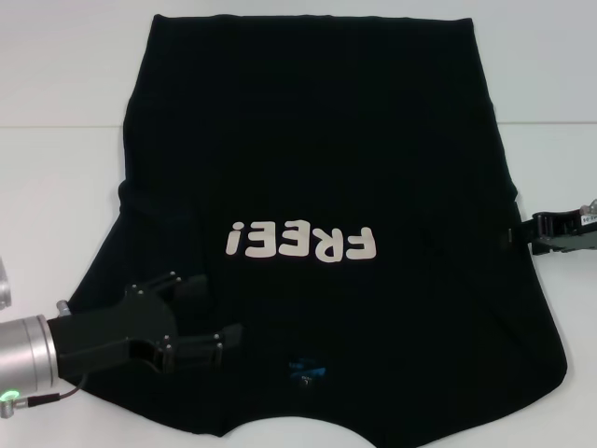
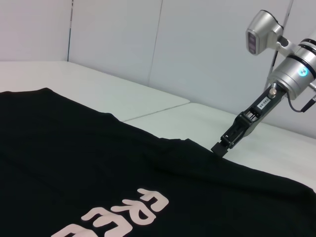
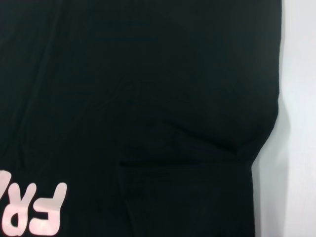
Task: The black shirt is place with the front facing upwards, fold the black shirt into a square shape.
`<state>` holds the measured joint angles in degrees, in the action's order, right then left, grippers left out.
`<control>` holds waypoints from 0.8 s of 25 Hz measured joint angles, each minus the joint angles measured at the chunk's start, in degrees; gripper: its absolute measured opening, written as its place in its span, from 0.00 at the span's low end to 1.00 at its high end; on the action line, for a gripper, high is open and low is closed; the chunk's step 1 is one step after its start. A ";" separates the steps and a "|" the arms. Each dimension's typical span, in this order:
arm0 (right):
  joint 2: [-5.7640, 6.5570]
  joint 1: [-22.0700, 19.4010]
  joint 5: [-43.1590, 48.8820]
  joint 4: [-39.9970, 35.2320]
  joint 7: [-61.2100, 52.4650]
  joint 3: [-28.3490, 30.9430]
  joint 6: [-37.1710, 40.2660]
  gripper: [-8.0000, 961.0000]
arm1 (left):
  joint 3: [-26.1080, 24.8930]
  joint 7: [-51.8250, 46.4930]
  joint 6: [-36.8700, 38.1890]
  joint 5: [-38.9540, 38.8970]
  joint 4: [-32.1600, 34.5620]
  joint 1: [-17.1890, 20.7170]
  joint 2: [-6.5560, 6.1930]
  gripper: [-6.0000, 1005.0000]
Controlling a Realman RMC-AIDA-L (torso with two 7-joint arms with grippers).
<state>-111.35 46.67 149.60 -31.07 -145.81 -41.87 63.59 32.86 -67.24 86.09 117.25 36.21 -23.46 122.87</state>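
The black shirt [image 1: 308, 159] lies spread on the white table, front up, with its white "FREE!" lettering [image 1: 300, 243] upside down towards me and its small blue neck label [image 1: 306, 370] near the front edge. My left gripper [image 1: 216, 310] is open and hovers over the shirt's near left part, beside the collar. My right gripper [image 1: 519, 232] is at the shirt's right side edge, its tip touching the cloth; it also shows in the left wrist view [image 2: 220, 147]. The right wrist view shows the shirt's edge [image 3: 266, 128] with a small pucker. The shirt also shows in the left wrist view [image 2: 74, 163].
The white table [image 1: 56, 187] shows bare on both sides of the shirt and beyond its hem. White wall panels [image 2: 113, 39] stand behind the table. The shirt's near edge reaches the table's front.
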 joint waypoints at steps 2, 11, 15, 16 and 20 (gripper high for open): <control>-0.20 0.00 0.00 0.03 0.00 -0.14 -0.26 0.59 | 0.17 0.00 -0.37 0.00 0.00 0.00 0.02 0.90; -0.54 0.15 0.00 -0.11 -0.08 -0.24 -0.74 0.57 | 0.28 0.00 -0.52 0.00 0.00 -0.10 0.09 0.90; -0.54 0.27 -0.01 -0.15 0.05 -0.80 -0.83 0.56 | 0.28 0.00 -0.65 0.00 0.00 -0.16 0.09 0.89; -0.54 0.33 -0.01 -0.09 0.05 -1.01 -0.98 0.53 | 0.28 0.00 -0.75 0.00 0.00 -0.17 0.09 0.89; -0.54 0.45 -0.01 0.01 -0.01 -1.63 -1.61 0.38 | 0.28 0.00 -1.04 0.00 0.00 -0.18 0.09 0.89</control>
<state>-111.89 47.13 149.59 -31.06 -145.82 -43.50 61.98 33.13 -67.24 85.05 117.25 36.21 -23.64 122.96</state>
